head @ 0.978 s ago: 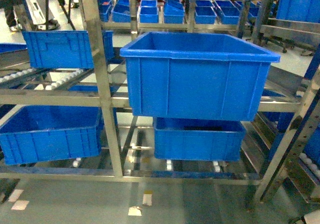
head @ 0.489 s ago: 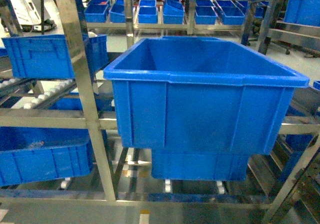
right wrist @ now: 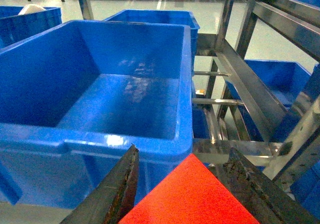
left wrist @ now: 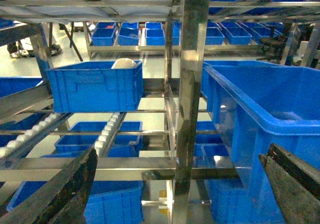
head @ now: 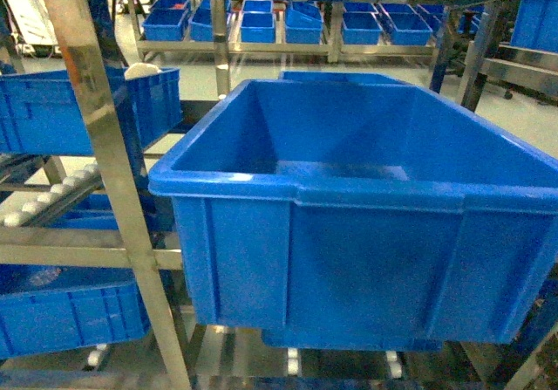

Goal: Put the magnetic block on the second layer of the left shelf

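The matte red magnetic block (right wrist: 192,196) sits clamped between the 2 dark, worn fingers (right wrist: 117,189) of the right gripper (right wrist: 185,194), just short of the glossy rim of a large blue plastic bin (right wrist: 107,91). The left gripper (left wrist: 175,184) is spread wide and holds nothing; a shiny slotted steel upright (left wrist: 190,91) stands beyond its fingers.

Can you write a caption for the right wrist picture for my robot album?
The right hand holds the red magnetic block just in front of a big empty blue bin.
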You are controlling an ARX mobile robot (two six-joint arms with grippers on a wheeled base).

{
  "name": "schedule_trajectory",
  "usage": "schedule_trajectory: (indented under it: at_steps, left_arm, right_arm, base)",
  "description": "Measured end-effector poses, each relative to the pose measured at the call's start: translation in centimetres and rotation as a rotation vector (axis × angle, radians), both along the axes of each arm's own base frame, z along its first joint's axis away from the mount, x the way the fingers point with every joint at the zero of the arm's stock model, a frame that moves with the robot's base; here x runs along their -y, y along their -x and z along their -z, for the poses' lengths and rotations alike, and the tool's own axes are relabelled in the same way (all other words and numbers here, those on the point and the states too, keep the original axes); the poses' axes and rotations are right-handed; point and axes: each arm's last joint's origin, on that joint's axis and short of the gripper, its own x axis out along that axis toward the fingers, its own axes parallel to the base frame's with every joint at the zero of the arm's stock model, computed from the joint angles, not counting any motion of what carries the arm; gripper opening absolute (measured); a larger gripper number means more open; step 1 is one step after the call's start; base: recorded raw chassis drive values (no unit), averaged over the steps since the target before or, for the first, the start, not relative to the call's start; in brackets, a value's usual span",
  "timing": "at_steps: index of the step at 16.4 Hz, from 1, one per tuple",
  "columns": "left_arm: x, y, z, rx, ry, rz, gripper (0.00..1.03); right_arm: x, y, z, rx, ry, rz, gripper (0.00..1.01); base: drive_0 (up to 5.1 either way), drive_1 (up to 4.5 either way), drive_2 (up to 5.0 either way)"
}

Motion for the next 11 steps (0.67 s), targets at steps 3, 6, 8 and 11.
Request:
schedule_trajectory:
  at_steps: [3, 6, 8, 11]
  left_arm:
    - [0.0, 0.0, 0.01, -0.001, 0.0, 0.001, 0.98]
    - [0.0, 0.0, 0.0, 0.0, 0.0, 0.0, 0.98]
    - [0.0, 0.0, 0.0, 0.0, 0.0, 0.001, 0.98]
    - [0.0, 0.0, -0.01, 0.001, 0.0, 0.001, 0.98]
  right_arm:
    - [0.0, 0.0, 0.0, 0.0, 0.0, 0.0, 0.46]
    - [0.0, 0.0, 0.0, 0.0, 0.0, 0.0, 0.46]
    - [0.0, 0.0, 0.0, 0.0, 0.0, 0.0, 0.46]
    - [0.0, 0.0, 0.0, 0.0, 0.0, 0.0, 0.46]
  base:
    - [0.0, 4.26, -4.3]
    - [0.0, 4.26, -4.3]
    - [0.0, 4.26, -4.3]
    - [0.0, 4.26, -4.3]
